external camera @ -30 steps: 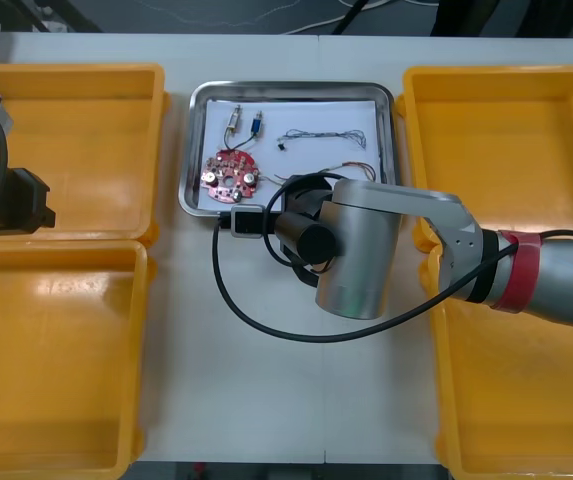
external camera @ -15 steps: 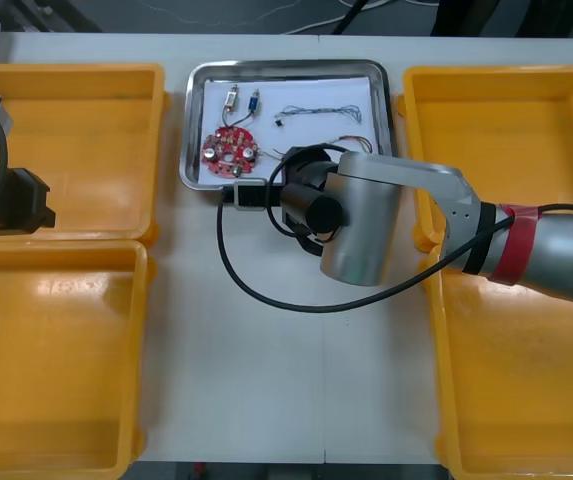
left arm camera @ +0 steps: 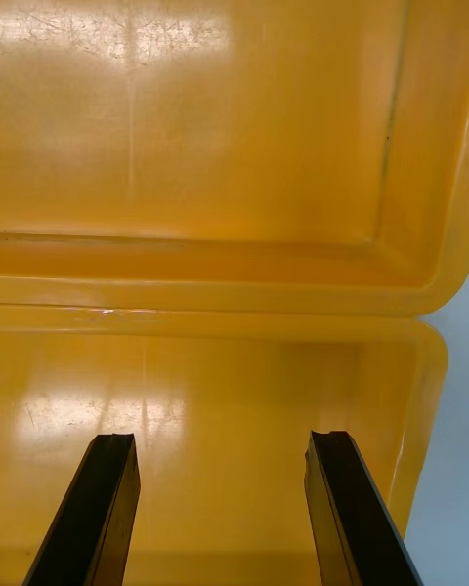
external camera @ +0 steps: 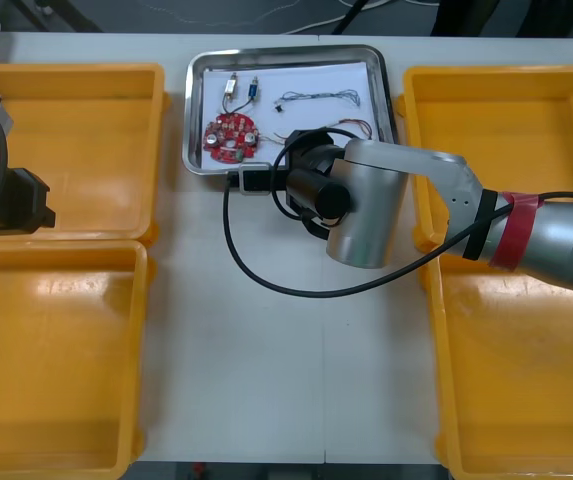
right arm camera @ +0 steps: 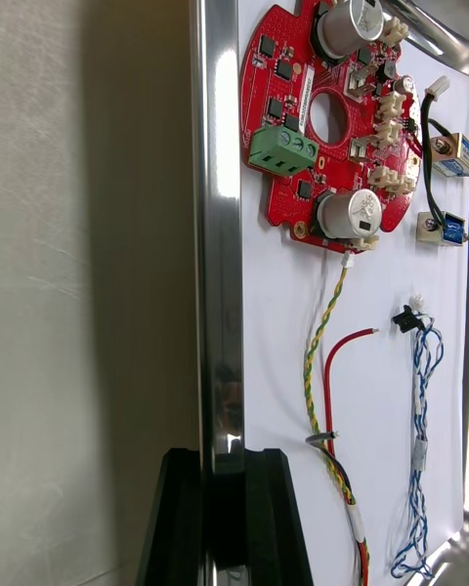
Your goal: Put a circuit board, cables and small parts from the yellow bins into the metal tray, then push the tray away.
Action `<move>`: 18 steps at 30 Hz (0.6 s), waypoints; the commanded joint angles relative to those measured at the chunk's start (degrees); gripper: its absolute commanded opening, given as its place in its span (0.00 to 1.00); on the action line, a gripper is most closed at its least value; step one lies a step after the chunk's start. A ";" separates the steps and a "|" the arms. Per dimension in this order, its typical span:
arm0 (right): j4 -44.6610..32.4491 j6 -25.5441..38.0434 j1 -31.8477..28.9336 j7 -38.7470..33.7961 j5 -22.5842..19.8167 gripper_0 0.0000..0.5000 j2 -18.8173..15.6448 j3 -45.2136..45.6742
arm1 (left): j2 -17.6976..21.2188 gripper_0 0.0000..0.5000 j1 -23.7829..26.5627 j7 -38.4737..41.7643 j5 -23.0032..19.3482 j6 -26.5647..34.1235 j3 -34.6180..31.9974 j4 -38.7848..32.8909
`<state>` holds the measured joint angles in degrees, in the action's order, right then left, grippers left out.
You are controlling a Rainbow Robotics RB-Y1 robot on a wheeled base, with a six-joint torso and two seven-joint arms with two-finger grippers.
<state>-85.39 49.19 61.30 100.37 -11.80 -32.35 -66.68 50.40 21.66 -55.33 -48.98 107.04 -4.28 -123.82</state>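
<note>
The right gripper (external camera: 251, 180) (right arm camera: 223, 454) sat at the near rim of the tray (external camera: 194, 110) (right arm camera: 217, 205), near the middle of that rim. Its two black fingers (right arm camera: 278, 508) were closed down narrow on that rim, one inside the tray and one outside, with the shiny metal edge pinched between them. The right arm (external camera: 526, 240) reached in across the right-hand bins, and a black lead (external camera: 266, 282) from it looped over the bare table (external camera: 286, 380).

The tray lay at the far middle of the table, between the two far bins and close to the table's back edge. It was white inside. The board (external camera: 230, 137) (right arm camera: 327, 117) lay flat in its near left part, to the left of the gripper. Two small parts (external camera: 241, 88) (right arm camera: 445, 190) lay side by side on the far side of the board. A blue and white cable (external camera: 316, 98) (right arm camera: 420, 430) stretched along the far right of the tray. A red and yellow cable (external camera: 351, 128) (right arm camera: 318, 352) lay nearer, between it and the rim, one end touching the board.

The left arm (external camera: 6, 195) waited at the table's left edge, over the seam where the far left bin (external camera: 76, 130) (left arm camera: 195, 107) met the near left bin (external camera: 56, 350) (left arm camera: 244, 400). The left gripper (left arm camera: 220, 439) had its fingers spread wide with nothing between them. The far right bin (external camera: 506, 120) and near right bin (external camera: 526, 390) showed bare floors.
</note>
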 commanded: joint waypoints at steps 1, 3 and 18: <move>1.19 -1.47 3.65 2.28 0.64 0.00 0.18 -0.64 | 2.60 1.00 -1.01 -4.26 0.55 0.37 -1.79 -0.81; 2.16 -2.17 3.74 1.93 0.64 0.00 0.36 -0.64 | 2.60 1.00 -1.01 -4.26 0.55 0.37 -1.79 -0.81; 3.30 -2.87 3.74 1.84 0.55 0.41 1.06 -0.64 | 2.60 1.00 -1.01 -4.26 0.55 0.37 -1.79 -0.81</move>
<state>-81.84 46.74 62.12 100.37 -11.78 -32.26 -66.69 50.40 21.66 -55.33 -48.98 107.04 -4.28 -123.82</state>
